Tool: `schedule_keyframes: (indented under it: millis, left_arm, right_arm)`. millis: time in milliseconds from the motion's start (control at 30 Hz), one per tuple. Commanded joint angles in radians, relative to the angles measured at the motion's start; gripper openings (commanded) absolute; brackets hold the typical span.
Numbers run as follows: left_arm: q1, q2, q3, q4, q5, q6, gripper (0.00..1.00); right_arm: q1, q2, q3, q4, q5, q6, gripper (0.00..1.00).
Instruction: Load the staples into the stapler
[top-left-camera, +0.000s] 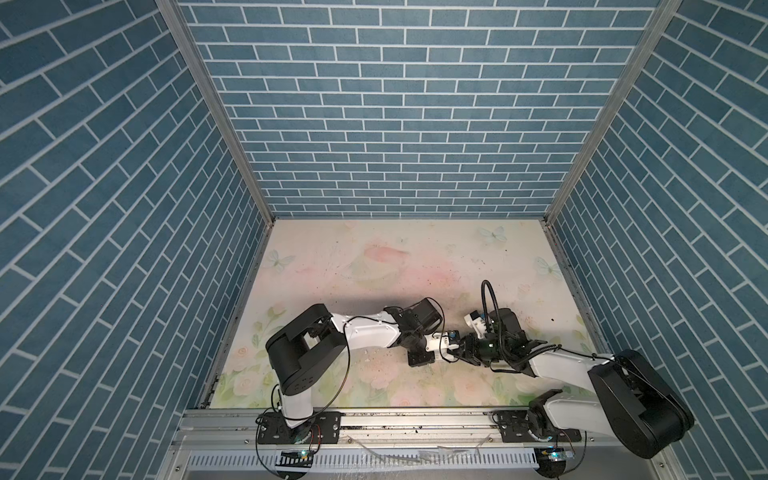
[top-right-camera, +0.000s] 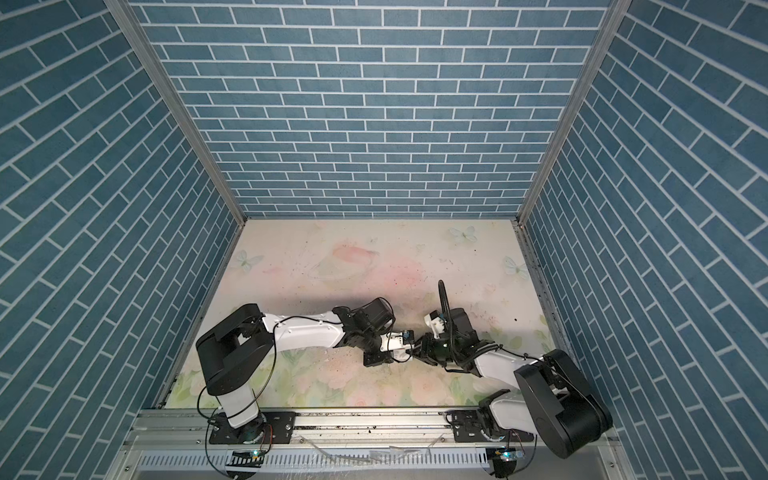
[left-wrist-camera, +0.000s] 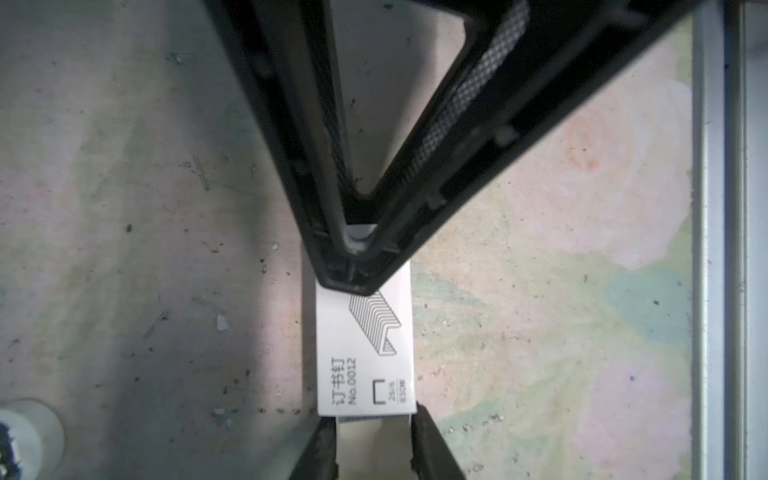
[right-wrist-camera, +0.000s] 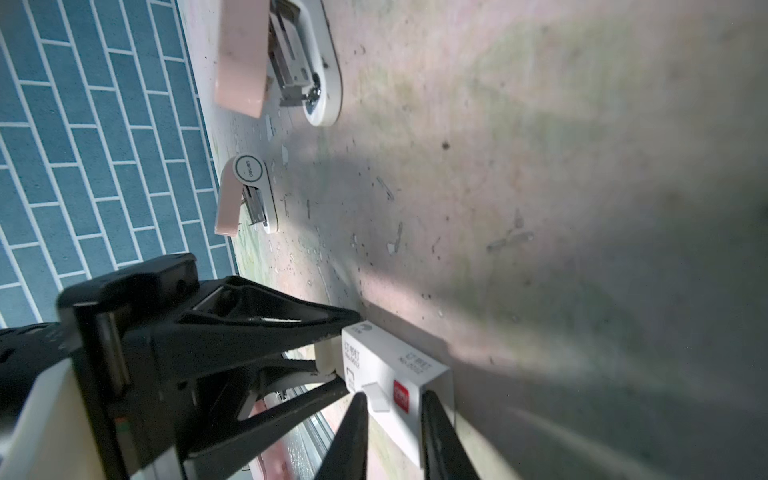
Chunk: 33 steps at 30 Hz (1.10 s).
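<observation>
1. My left claw (left-wrist-camera: 374, 424) pinched one end of the white box (left-wrist-camera: 365, 345). My right claw (right-wrist-camera: 394, 401) was narrow at its red-marked end, grip unclear.
2. The box's long axis ran claw to claw; the staples were unseen, probably inside.
3. An open stapler (right-wrist-camera: 249, 195) lay on the counter (right-wrist-camera: 540, 208), well beyond the box's left-claw end.

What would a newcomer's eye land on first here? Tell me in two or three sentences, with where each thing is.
First, the small white staple box toward the front of the table, with the left gripper clamping one end in its jaws and the right gripper closing at the other. Next, in the right wrist view, an opened pink-and-white stapler and a second stapler lie beside the blue brick wall.
</observation>
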<state>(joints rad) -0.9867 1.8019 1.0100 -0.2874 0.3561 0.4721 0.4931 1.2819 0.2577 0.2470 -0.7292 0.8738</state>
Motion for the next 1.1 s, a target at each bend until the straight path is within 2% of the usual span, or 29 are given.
schedule_keyframes:
  millis: [0,1067]
  left_arm:
    - [-0.003,0.003,-0.016,-0.047,-0.017,0.013,0.3]
    - [-0.003,-0.029,-0.05,-0.037,-0.049,0.041,0.3]
  right_arm:
    - [0.001,0.02,-0.015,0.009,0.004,-0.023,0.22]
    - [0.002,0.023,-0.044,0.051,-0.004,-0.018,0.05]
